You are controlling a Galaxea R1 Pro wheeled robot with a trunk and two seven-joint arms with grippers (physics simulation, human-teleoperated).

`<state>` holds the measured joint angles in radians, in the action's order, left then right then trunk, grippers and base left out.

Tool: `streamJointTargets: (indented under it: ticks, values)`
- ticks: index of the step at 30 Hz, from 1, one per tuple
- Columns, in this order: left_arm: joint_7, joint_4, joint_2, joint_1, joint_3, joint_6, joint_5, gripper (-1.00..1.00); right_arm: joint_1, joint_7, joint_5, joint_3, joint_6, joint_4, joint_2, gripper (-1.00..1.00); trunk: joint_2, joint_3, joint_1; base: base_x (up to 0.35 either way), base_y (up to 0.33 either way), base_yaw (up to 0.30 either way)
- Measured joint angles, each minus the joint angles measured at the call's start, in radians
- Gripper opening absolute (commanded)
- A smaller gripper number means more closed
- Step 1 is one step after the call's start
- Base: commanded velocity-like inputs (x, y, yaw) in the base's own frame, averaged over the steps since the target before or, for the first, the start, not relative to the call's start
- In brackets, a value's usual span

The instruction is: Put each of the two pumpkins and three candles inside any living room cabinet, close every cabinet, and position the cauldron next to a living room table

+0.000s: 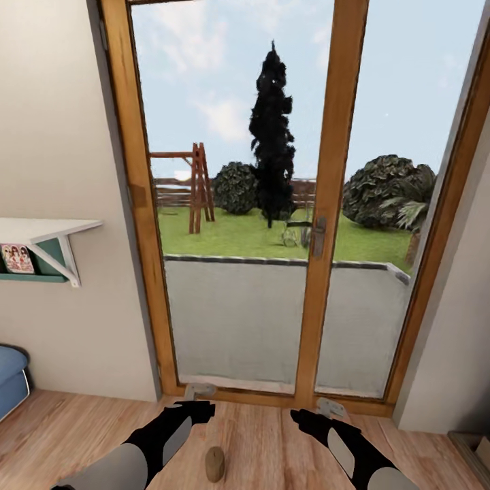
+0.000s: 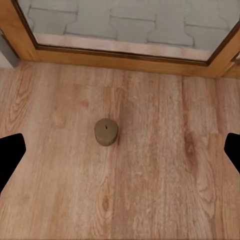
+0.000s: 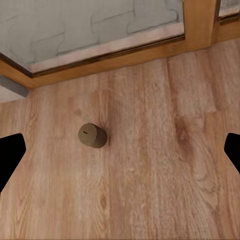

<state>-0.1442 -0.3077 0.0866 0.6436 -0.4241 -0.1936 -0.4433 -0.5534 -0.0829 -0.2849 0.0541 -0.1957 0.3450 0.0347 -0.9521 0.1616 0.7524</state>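
One candle point(image 1: 215, 464), a short beige-brown stub with a dark wick, stands upright on the wooden floor between my two arms, just in front of the glass door. My left gripper point(image 1: 197, 410) hangs above and to the left of it, my right gripper point(image 1: 307, 416) above and to its right. The candle point(image 2: 106, 132) lies below the left gripper, whose black fingers point(image 2: 11, 160) stand far apart, open and empty. In the right wrist view the candle point(image 3: 92, 135) sits off-centre between widely spread fingers point(image 3: 10, 157), also open and empty.
A wood-framed glass door point(image 1: 320, 224) with its threshold point(image 1: 272, 398) closes the way ahead. A white wall shelf point(image 1: 47, 235) juts from the left wall, with a blue cushioned seat point(image 1: 10, 381) below it. A wall point(image 1: 456, 354) stands at the right.
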Motion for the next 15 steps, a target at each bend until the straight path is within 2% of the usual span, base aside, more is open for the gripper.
streamJointTargets:
  ticks: [7, 15]
  values:
    - [0.001, 0.004, -0.001, 0.001, 0.001, -0.035, -0.001, 1.00, 0.000, 0.000, 0.001, 0.000, 0.000, 0.000, 0.000, 1.00, 0.000, 0.000, 0.000, 0.176, 0.001, 0.000]
    - [0.029, 0.006, -0.002, 0.001, 0.001, -0.090, -0.002, 1.00, 0.000, 0.000, 0.001, 0.000, 0.000, 0.000, 0.000, 1.00, 0.000, 0.000, 0.000, 0.293, 0.000, 0.000]
